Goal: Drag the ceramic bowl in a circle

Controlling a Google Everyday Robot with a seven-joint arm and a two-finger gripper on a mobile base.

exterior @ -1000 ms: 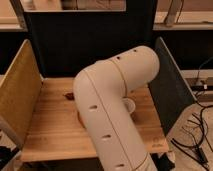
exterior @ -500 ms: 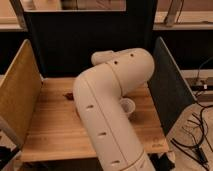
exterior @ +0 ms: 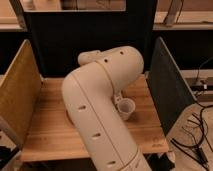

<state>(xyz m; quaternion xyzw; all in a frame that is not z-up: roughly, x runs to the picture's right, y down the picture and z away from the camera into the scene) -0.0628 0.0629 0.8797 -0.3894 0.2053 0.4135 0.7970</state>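
Your robot's bulky cream-coloured arm (exterior: 100, 105) fills the middle of the wooden bench (exterior: 50, 130), rising from the 6 o'clock edge and bending over toward 11 o'clock. The hand lies somewhere beyond that bend, behind the arm's own shell, so you cannot tell whether it is spread, narrowed or holding anything. The shallow, glossy orange-red ceramic bowl is hidden too. By judgement it sits under or behind the arm near the bench's centre, but nothing here confirms that.

A small translucent white cup (exterior: 125, 108) stands upright just beside the arm at its 3 o'clock side, close to touching. A tan side panel (exterior: 20, 95) walls the bench at 9 o'clock and a dark panel (exterior: 167, 85) at 3 o'clock, with loose black cables (exterior: 195, 135) on the floor beyond it.

The cup is the risk: any circling sweep that carries the arm toward 3 o'clock could tip it or push it along. A wide circle could also run the orange-red ceramic bowl into a panel or off the open 6 o'clock edge. And with the contact out of sight, a slip off the rim would go unnoticed.

Compared with a second ago, the arm's upper bend has swung from about 1 o'clock toward 12, baring a further joint at 11 o'clock. The reddish sliver once showing at the arm's 9 o'clock side is no longer clear — the cup has stayed put.
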